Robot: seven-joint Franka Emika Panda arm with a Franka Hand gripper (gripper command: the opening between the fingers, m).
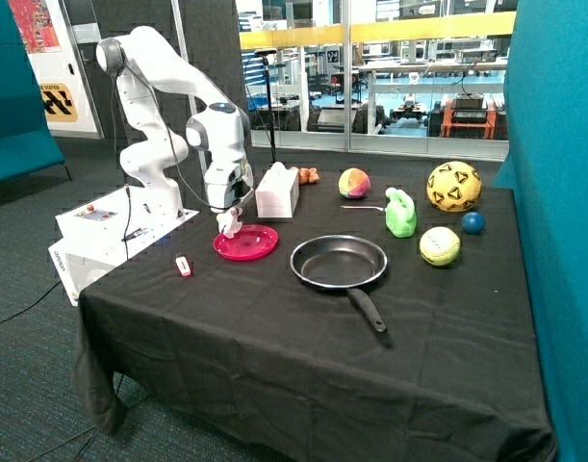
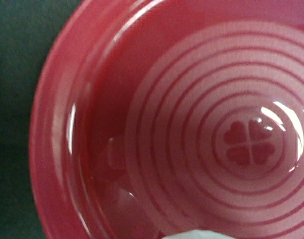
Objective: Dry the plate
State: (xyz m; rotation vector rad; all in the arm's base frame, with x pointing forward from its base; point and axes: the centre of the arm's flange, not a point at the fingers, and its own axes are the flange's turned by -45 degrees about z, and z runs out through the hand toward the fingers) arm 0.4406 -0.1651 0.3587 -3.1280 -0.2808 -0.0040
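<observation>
The red-pink plate [image 1: 260, 243] lies flat on the black tablecloth in front of the white box and left of the frying pan. My gripper [image 1: 229, 227] points down over the plate's edge on the robot-base side, low and close to it. A small whitish thing shows at its tip. In the wrist view the plate [image 2: 52, 124] fills the picture from very close, with pale concentric rings and a clover of hearts [image 2: 249, 142] in its middle. A scrap of something white [image 2: 194, 234] shows at the picture's edge over the plate. The gripper itself is out of the wrist view.
A black frying pan [image 1: 338, 262] with a long handle lies beside the plate. A white box [image 1: 277, 191] stands just behind it. A green jug [image 1: 400, 213], several balls [image 1: 454, 186] and a small red-white object [image 1: 183, 266] are on the table.
</observation>
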